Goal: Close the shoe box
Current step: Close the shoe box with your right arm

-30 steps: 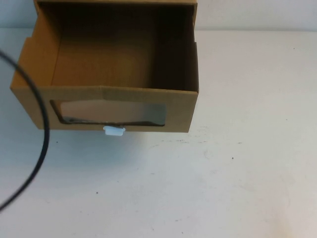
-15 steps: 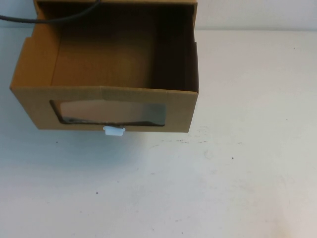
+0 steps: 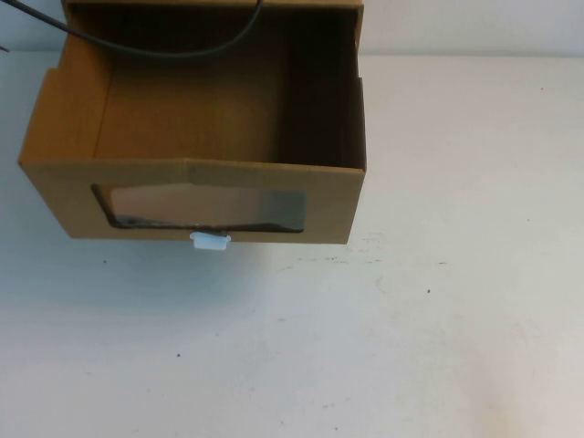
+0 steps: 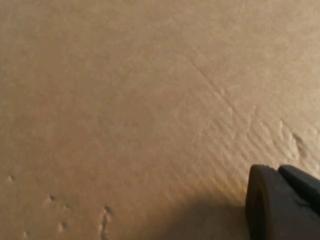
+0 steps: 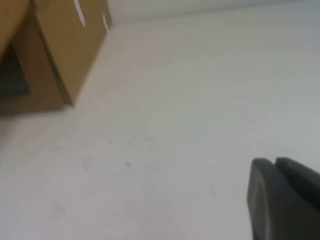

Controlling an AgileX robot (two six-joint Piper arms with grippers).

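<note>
The shoe box (image 3: 192, 187) is a brown cardboard drawer pulled out toward me, open on top and empty inside. Its front has a dark window (image 3: 205, 208) with a small white pull tab (image 3: 210, 241) below it. Neither gripper shows in the high view. In the left wrist view my left gripper (image 4: 277, 170) is shut and empty, very close to a plain cardboard surface (image 4: 125, 100) that fills the view. My right gripper (image 5: 274, 162) is shut and empty over the white table, well away from the box (image 5: 60, 50).
A black cable (image 3: 164, 46) arcs across the back of the open drawer in the high view. The white table (image 3: 411, 319) stretches in front of and to the right of the box.
The black cable has swung from the left edge of the high view up across the back of the drawer. The box has not moved.
</note>
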